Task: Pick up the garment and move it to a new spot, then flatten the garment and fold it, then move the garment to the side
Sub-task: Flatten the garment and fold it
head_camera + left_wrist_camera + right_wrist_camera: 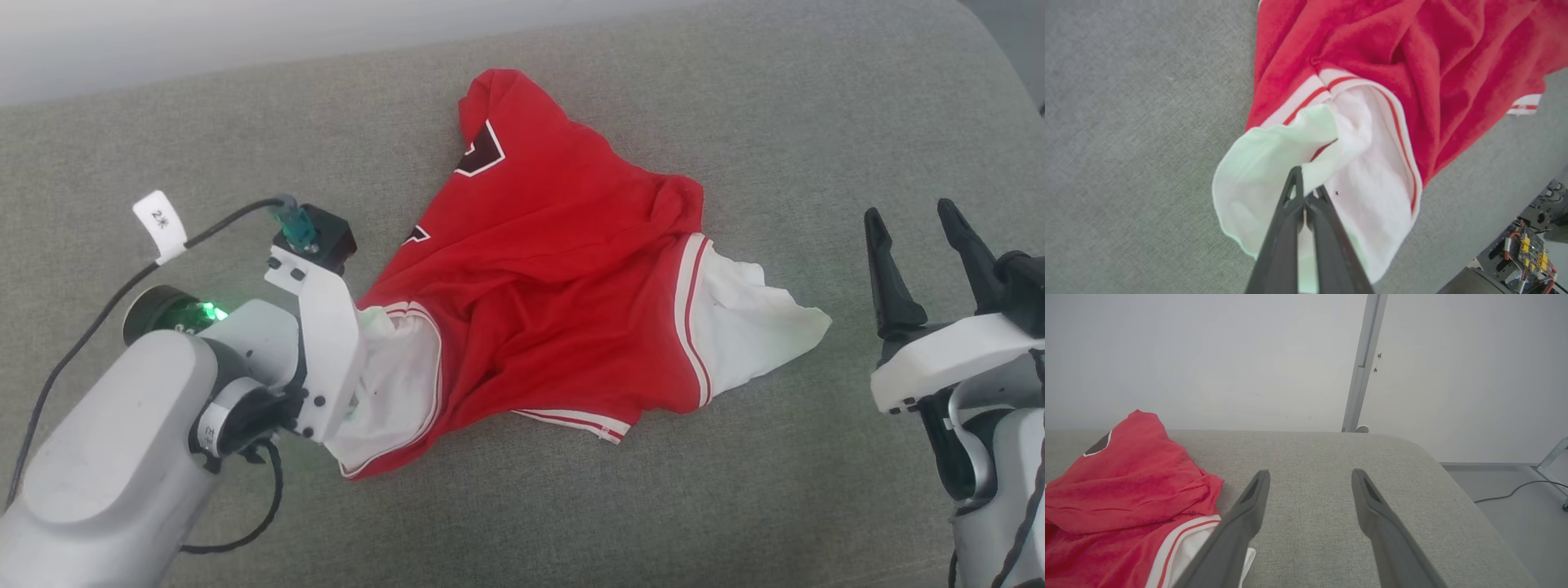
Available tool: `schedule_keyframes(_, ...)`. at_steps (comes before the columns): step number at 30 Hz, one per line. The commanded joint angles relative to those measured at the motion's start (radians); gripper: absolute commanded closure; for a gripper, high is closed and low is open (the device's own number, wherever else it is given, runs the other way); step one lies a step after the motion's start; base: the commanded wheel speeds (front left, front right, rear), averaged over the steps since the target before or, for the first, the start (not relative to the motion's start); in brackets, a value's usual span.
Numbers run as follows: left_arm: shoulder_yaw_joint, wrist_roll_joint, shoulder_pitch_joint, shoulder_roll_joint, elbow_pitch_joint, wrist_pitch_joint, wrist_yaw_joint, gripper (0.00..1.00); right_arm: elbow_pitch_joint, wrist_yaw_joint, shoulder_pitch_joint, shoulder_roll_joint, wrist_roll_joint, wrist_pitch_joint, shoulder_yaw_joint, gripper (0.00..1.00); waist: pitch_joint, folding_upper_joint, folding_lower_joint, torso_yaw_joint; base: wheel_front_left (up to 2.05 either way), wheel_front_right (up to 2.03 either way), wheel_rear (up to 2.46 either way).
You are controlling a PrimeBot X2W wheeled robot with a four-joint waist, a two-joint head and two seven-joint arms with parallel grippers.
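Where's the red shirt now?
In the head view the garment lies crumpled on the grey cushion, one white sleeve pinched by the left gripper; the open right gripper stands apart on its right.

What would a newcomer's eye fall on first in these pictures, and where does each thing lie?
The bright red T-shirt, crumpled in the middle of the grey padded surface, stands out at once. At its near-left corner the left hand is shut on a white sleeve, fingers pinched together. Off to the right, the right hand is open over the bare surface, apart from the shirt.
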Motion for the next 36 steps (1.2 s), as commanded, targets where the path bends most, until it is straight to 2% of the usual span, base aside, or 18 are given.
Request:
schedule_keyframes(1,0.008,-0.004,-0.017,-0.005,0.008,-0.012,-0.002,1.00,0.001,0.000,-0.005,0.001,0.000,-0.009,-0.004,0.00,0.001,0.0000,0.0000,0.002,0.00,0.00,0.00)
schedule_keyframes(4,0.032,-0.023,-0.024,-0.005,0.005,-0.021,0.010,1.00,0.004,0.000,-0.003,-0.002,-0.001,-0.009,-0.010,0.00,0.001,0.0000,0.0000,0.007,0.00,0.00,0.00)
schedule_keyframes(9,0.099,-0.071,-0.010,0.006,-0.044,-0.012,0.066,1.00,0.002,0.000,0.012,0.000,-0.005,-0.001,-0.024,0.00,-0.004,0.0000,0.0000,0.020,0.00,0.00,0.00)
schedule_keyframes(13,0.157,-0.096,0.027,0.045,-0.103,-0.017,0.111,1.00,-0.006,0.000,0.018,0.004,-0.007,0.005,-0.033,0.00,-0.005,0.0000,0.0000,0.027,0.00,0.00,0.00)
schedule_keyframes(18,0.230,-0.104,0.088,0.126,-0.150,-0.023,0.156,1.00,-0.001,0.000,0.023,-0.001,0.002,0.009,-0.042,0.00,-0.002,0.0000,0.0000,0.034,0.00,0.00,0.00)
schedule_keyframes(23,0.275,-0.098,0.137,0.182,-0.126,-0.039,0.174,1.00,-0.006,0.000,0.029,0.000,0.001,0.014,-0.049,0.00,0.001,0.0000,0.0000,0.038,0.00,0.00,0.00)
schedule_keyframes(27,0.294,-0.106,0.163,0.197,-0.064,-0.070,0.159,1.00,-0.010,0.000,0.031,-0.001,-0.001,0.020,-0.050,0.00,0.004,0.0000,0.0000,0.041,0.00,0.00,0.00)
schedule_keyframes(35,0.243,-0.097,0.089,0.107,0.180,-0.168,0.068,1.00,-0.005,0.000,0.016,-0.007,-0.002,0.033,-0.031,0.00,0.003,0.0000,0.0000,0.054,0.00,0.00,0.00)
schedule_keyframes(36,0.239,-0.090,0.076,0.098,0.210,-0.186,0.056,0.91,-0.005,0.000,0.016,-0.007,-0.001,0.035,-0.027,0.00,0.001,0.0000,0.0000,0.055,0.00,0.00,0.00)
